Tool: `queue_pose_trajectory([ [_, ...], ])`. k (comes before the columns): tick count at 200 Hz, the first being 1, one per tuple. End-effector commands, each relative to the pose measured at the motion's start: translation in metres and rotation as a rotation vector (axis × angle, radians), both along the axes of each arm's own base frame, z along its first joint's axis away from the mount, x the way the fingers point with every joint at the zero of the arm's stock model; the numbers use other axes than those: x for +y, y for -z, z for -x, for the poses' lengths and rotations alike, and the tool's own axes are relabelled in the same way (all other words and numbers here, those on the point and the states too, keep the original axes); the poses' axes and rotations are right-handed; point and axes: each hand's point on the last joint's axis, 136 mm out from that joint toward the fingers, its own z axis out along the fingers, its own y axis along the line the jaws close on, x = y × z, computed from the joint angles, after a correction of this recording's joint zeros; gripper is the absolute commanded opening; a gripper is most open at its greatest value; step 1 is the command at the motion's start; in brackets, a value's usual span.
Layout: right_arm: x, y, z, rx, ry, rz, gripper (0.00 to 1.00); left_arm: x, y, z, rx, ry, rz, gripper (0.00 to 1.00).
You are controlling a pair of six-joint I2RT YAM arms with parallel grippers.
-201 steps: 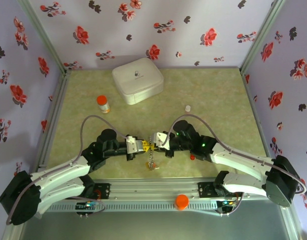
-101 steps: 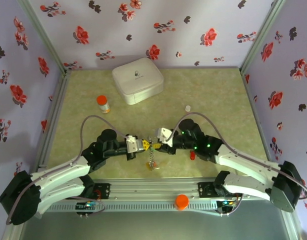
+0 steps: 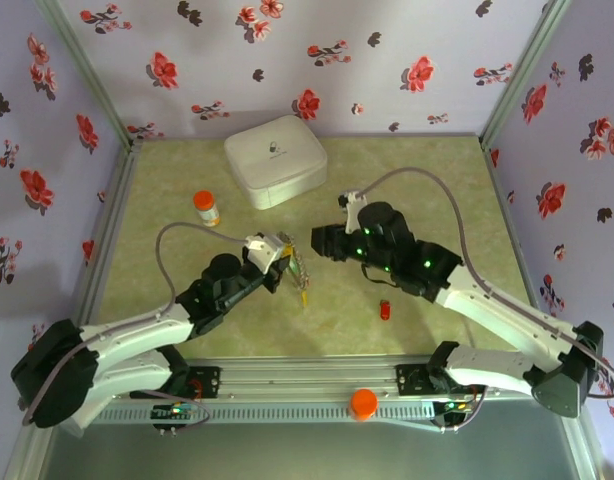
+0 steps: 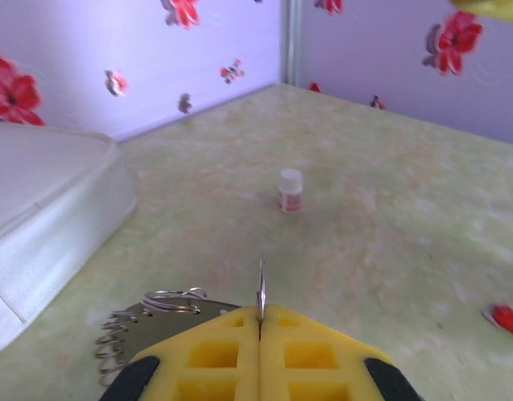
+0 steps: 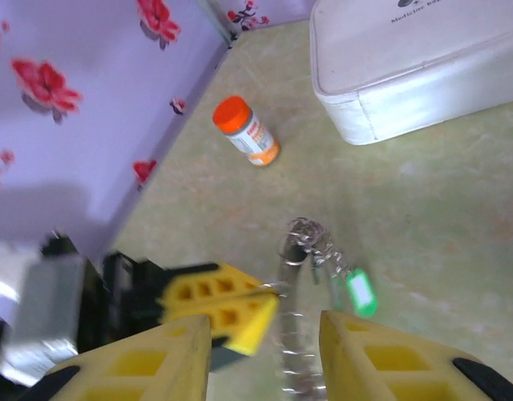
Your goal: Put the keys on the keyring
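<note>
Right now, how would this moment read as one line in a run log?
left claw: shut on keyring | right claw: open, apart from it | green key: hanging from keyring | red key: lying loose

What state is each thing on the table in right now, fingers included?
Left fingers, shut on the keyring.
Right fingers, open, empty.
Keyring, pinched by the left fingers.
Green key, hanging from the keyring.
Red key, loose on the table.
Pill bottle, upright, capped.
White case, closed.
Small vial, upright, capped.
</note>
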Motion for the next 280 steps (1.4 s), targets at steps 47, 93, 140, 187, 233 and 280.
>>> queue_pose_trajectory([
  [47, 0.002, 0.026, -0.018, 0.346, 0.239, 0.049, 0.42, -0.024, -0.039, -0.010, -0.300, -0.139, 0.068, 0.00],
  [93, -0.011, 0.047, -0.025, 0.425, 0.377, 0.097, 0.37, -0.043, -0.026, -0.011, -0.393, -0.174, -0.020, 0.00],
  [140, -0.012, 0.068, -0.026, 0.471, 0.406, 0.167, 0.33, -0.055, -0.023, -0.010, -0.403, -0.159, -0.040, 0.00],
  [187, -0.001, 0.076, -0.029, 0.493, 0.383, 0.177, 0.28, -0.056, -0.022, -0.010, -0.420, -0.153, -0.063, 0.00],
  [233, 0.003, 0.079, -0.033, 0.492, 0.380, 0.175, 0.14, -0.057, -0.022, -0.010, -0.424, -0.147, -0.067, 0.00],
  [280, 0.003, 0.080, -0.035, 0.483, 0.378, 0.183, 0.00, -0.056, -0.020, -0.009, -0.424, -0.144, -0.075, 0.00],
])
